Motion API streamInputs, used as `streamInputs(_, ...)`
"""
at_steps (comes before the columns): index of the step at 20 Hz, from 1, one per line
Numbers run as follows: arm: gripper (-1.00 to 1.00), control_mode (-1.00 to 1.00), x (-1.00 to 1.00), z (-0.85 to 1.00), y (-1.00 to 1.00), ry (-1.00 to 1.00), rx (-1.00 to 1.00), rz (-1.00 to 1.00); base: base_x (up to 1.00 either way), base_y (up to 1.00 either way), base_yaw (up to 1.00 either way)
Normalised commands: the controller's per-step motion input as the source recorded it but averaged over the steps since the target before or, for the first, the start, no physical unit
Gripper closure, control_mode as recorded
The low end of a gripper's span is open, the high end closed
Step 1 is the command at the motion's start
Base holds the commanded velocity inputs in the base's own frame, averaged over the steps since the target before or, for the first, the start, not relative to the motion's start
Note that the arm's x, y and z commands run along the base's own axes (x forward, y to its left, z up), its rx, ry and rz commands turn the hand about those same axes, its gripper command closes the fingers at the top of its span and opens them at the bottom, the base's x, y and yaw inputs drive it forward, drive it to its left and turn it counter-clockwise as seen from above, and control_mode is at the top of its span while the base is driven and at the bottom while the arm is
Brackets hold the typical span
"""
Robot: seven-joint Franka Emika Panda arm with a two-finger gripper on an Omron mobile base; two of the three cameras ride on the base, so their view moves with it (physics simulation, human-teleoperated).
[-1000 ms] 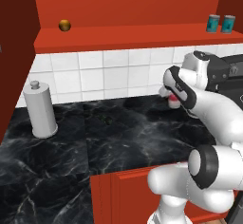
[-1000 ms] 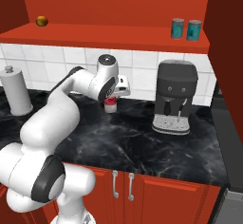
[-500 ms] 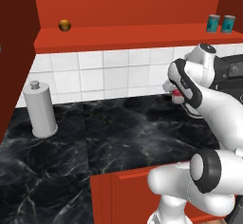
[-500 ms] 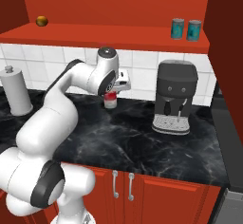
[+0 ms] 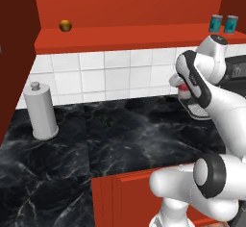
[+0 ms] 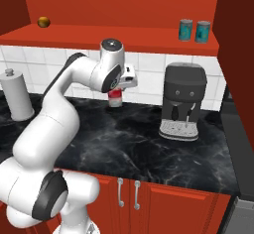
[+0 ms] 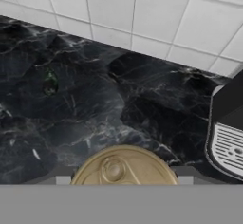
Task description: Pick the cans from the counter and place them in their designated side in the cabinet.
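You can see that two teal cans point(image 6: 193, 30) already stand side by side at the right end of the cabinet point(image 6: 99, 0) shelf, near its right wall, so I judge that part of the task as done. One red can point(image 6: 115, 97) is left. It is under the hand point(image 6: 119, 90), above the back part of the table point(image 6: 149, 139), near the tiled wall and to the left of the coffee machine point(image 6: 182, 101). In the right base view the can seems to be lifted a little from the table, but I cannot say surely whether its bottom touches the marble or not. In the hand view its golden top point(image 7: 124, 167) sits low in the middle, so I judge the hand is closed around the red can. What remains, in my opinion, is to carry this can up to the shelf and set it in its correct side.

Some things are hard to see. The fingers are covered by the hand's body in both base views, and in the hand view a grey band cuts them. In the left base view the arm hides part of the red can point(image 5: 184, 91). Which side of the shelf belongs to the red can, the pictures do not tell. A small golden ball point(image 5: 66, 26) lies at the left end of the shelf, and a tall grey cylinder point(image 5: 42, 111) stands near the left edge of the table.
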Motion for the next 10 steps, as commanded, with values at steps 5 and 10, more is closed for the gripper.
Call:
streamInputs(5,1.00,-1.00,-0.15,0.36,-0.11,-0.02,0.00,0.02,0.00,0.00,0.00)
streamInputs(10,1.00,-1.00,-0.17,0.35,-0.08,-0.04,-0.01,0.01,0.00,0.00,0.00)
